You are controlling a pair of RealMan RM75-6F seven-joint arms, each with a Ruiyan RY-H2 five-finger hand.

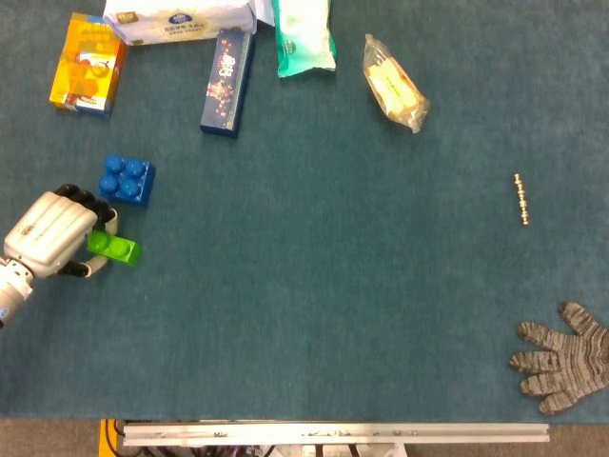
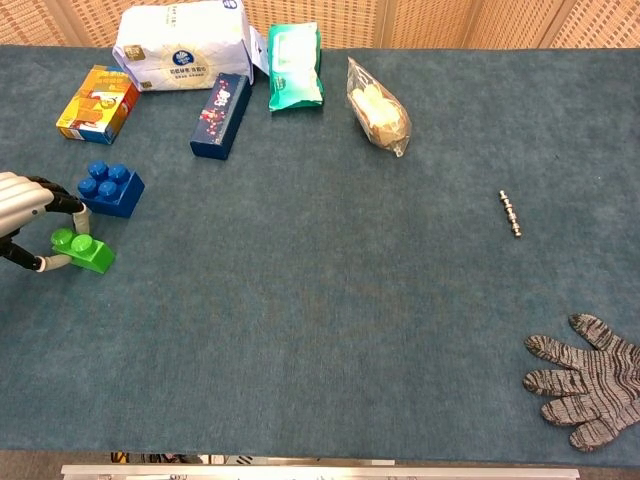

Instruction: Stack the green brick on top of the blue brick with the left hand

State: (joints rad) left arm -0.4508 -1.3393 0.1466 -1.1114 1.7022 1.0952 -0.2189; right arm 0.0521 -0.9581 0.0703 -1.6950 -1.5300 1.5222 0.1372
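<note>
Head view: left hand sits at the far left edge of the bench, its fingers curled around the near end of the green brick. Chest view shows it clearer: 1 finger arcs over the top of the brick's left end, another hooks under in front, so the brick is pinched between them. Green brick rests on the bench surface or barely above it, cannot tell which, with its free end pointing right, away from the palm. Blue brick lies just beyond the green one, toward the back, studs up; the fingertips nearly touch its left edge, bricks themselves apart. Right hand is outside both views.

Back row of the bench: orange box, white tissue pack, dark blue box, green wipes pack, bagged snack. Right side: small metal chain piece, grey knit glove near the front corner.
</note>
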